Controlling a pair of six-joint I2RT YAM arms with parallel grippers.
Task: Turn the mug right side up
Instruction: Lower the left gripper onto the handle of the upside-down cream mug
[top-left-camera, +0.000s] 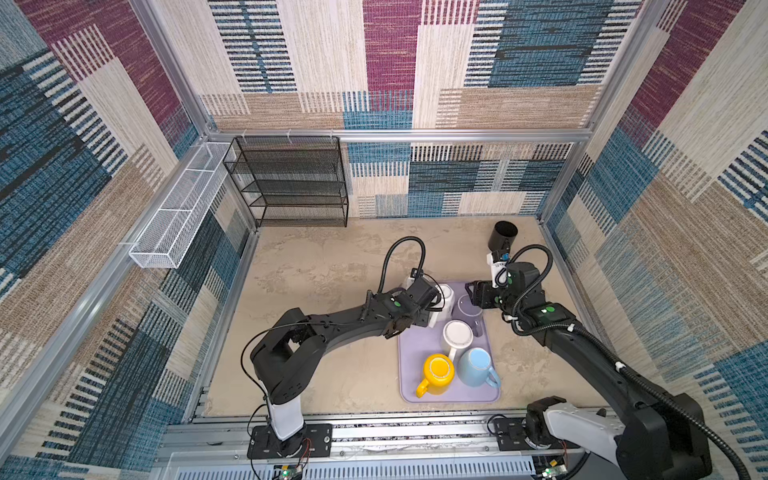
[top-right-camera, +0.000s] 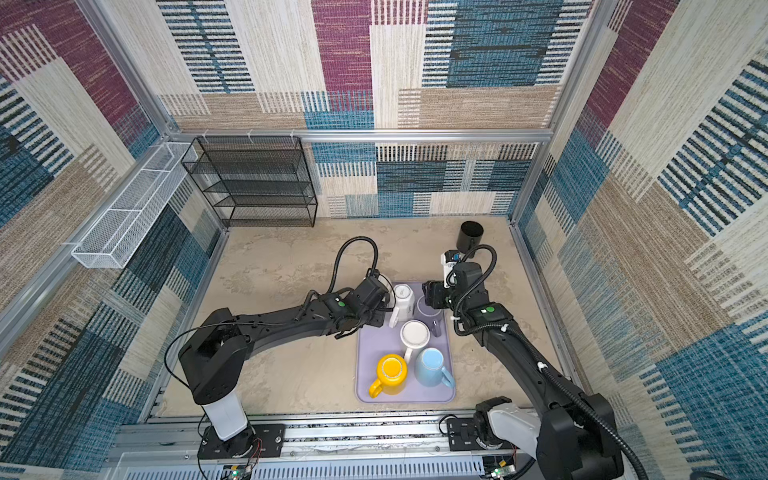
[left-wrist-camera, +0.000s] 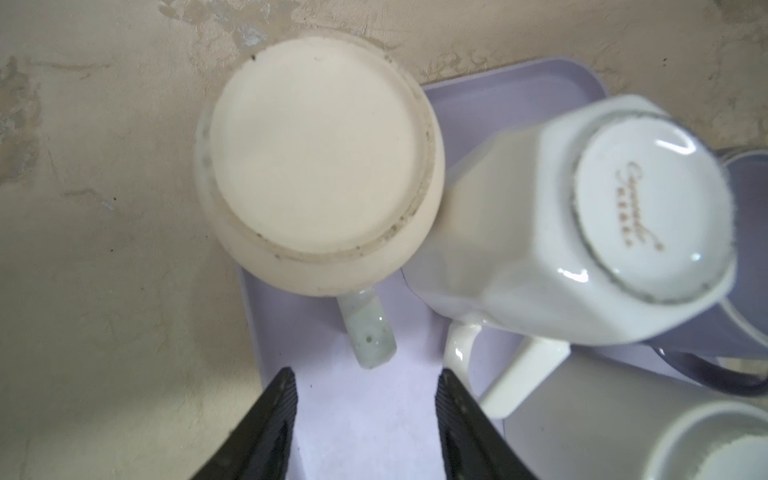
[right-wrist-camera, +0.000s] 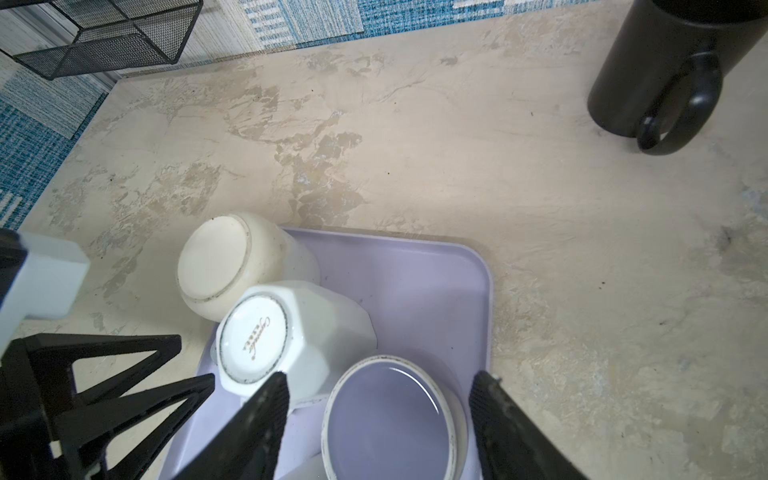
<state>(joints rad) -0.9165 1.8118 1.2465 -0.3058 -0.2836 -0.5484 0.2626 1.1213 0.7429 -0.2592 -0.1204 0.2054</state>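
Woven patchwork panels close in a mottled beige bench (top-left-camera: 332, 266), with a black mesh rack (top-left-camera: 291, 183) against the back wall and a lavender tray (top-left-camera: 411, 357) lying near the front. Three mugs on the tray stand base-up at its far end. A cream mug (left-wrist-camera: 316, 153) sits at the corner on the left arm's side, a white faceted mug (left-wrist-camera: 540, 232) stands beside it, and a lavender mug (right-wrist-camera: 386, 419) is just beside that. The left pincer (left-wrist-camera: 366, 376) is released, jaws apart with nothing between them, and the cream mug's handle (left-wrist-camera: 370, 332) is just ahead of the tips. The right pincer (right-wrist-camera: 380, 376) is also spread wide, with one jaw on either side of the lavender mug's base and a gap showing on both sides. Nearer the front, a white mug (top-left-camera: 457, 334), a yellow mug (top-left-camera: 438, 370) and a blue mug (top-left-camera: 476, 365) stand base-up on the tray. A black mug (top-left-camera: 503, 235) stands upright on the bench, well apart
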